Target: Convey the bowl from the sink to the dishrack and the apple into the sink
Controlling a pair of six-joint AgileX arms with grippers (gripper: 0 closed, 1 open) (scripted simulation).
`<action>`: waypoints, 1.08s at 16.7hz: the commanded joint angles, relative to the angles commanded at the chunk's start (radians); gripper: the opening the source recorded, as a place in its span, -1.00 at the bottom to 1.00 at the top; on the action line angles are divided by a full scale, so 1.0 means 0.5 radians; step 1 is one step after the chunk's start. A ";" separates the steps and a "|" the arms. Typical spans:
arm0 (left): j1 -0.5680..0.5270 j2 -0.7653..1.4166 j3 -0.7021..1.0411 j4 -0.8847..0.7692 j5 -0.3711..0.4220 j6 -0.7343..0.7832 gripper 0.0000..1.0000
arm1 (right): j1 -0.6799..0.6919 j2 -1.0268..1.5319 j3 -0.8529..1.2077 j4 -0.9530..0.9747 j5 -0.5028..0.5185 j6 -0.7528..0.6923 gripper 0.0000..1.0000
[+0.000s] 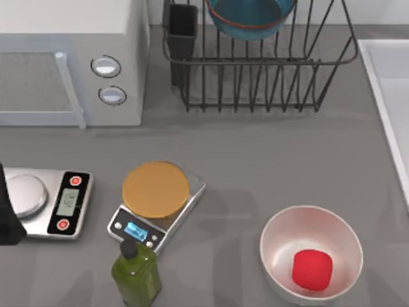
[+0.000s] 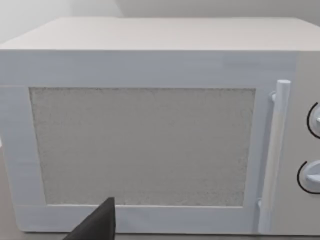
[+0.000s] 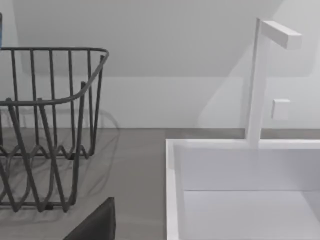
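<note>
Progress: 1 of 2 transfers appears done; the dishrack [image 1: 262, 61], at 12 o'clock on the table, already carries the bowl [image 1: 250, 18]; the sink [image 1: 391, 96], at 3 o'clock, has no fruit in its visible part; the white bowl [image 1: 275, 246], at 5 o'clock, still contains the apple [image 1: 312, 269], which remains to be moved. Left arm parked at 9 o'clock; how far either pincer is open, or what it holds, cannot be told.

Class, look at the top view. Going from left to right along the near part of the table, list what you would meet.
Silver scale → green bottle in front of the scale with the round tan disc → white bowl holding the apple.
</note>
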 joint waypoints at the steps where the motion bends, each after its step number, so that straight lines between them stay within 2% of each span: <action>1: 0.000 0.000 0.000 0.000 0.000 0.000 1.00 | 0.000 0.000 0.000 0.000 0.000 0.000 1.00; 10: 0.000 0.000 0.000 0.000 0.000 0.000 1.00 | 0.076 0.121 0.091 -0.084 -0.001 0.074 1.00; 14: 0.000 0.000 0.000 0.000 0.000 0.000 1.00 | 0.277 0.541 0.422 -0.397 -0.004 0.275 1.00; 18: 0.000 0.000 0.000 0.000 0.000 0.000 1.00 | 0.478 1.184 0.856 -0.778 -0.006 0.482 1.00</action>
